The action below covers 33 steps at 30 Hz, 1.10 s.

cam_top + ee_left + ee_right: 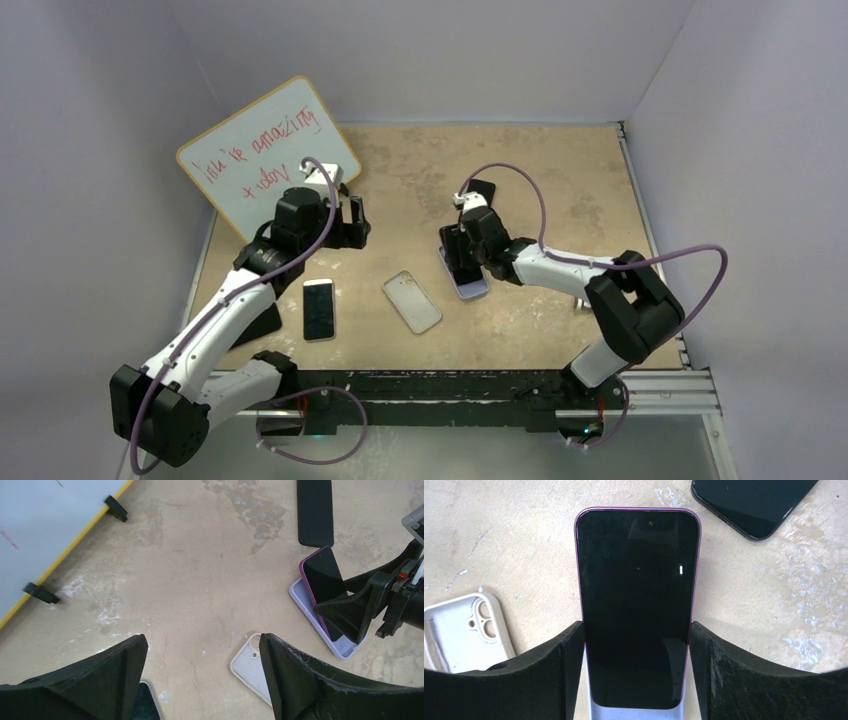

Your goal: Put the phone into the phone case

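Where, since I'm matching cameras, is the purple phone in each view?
Top: phone right of centre, mostly under the right pincer.
Left wrist: phone at right, tilted on a lilac case.
Right wrist: phone central, between the fingers.
Shared landmark: white case.

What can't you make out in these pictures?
Lavender case: right wrist view, purple phone covers all but its near lip.
White phone: left wrist view, a finger and the bottom edge cut it off.
Whiteboard writing: top view, too small.
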{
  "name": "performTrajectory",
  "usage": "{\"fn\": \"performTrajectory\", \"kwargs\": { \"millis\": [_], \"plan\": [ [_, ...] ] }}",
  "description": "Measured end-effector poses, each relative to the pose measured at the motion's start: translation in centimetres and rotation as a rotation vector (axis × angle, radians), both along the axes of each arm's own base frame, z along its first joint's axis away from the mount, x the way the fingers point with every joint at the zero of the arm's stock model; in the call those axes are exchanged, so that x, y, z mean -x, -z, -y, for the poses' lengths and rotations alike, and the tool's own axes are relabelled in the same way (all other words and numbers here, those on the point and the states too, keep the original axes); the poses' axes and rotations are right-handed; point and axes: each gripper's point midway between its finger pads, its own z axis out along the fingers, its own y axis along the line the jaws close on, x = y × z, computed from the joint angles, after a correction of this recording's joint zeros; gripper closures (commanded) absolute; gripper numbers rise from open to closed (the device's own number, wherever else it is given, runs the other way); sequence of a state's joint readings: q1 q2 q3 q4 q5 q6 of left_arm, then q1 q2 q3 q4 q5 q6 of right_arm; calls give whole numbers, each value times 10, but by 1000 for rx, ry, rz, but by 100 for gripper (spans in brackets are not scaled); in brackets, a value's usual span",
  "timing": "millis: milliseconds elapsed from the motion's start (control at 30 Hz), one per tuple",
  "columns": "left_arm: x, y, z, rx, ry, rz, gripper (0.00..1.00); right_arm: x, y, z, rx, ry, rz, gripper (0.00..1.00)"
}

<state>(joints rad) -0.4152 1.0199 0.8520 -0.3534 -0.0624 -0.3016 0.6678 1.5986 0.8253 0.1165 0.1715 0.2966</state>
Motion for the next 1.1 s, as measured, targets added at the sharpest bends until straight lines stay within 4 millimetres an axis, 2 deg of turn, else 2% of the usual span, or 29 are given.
{"fn": "performTrajectory", "kwargs": {
  "millis": [67, 200, 367, 500, 733, 900, 1100],
  "plan": [
    [-1, 5, 7, 30, 8, -25, 16, 3, -5, 1, -9, 5, -3, 32],
    [-8, 18, 25, 100, 32, -83, 19, 8, -13, 3, -27, 8, 2, 44],
    [-18, 42, 45, 156, 52, -177, 22, 18, -6, 10, -20, 8, -17, 49],
    [-29, 50, 59, 199, 70, -203, 25, 23, -3, 13, -15, 5, -33, 52],
    [-39, 55, 89, 342, 124, -226, 45, 25, -7, 9, -70, 20, -16, 55],
    [-37, 78, 119, 437, 162, -304, 60, 32, -4, 14, -100, 36, -6, 56],
    [-21, 119, 167, 517, 229, -441, 63, 36, -5, 17, -119, 42, 7, 56]
  ]
}}
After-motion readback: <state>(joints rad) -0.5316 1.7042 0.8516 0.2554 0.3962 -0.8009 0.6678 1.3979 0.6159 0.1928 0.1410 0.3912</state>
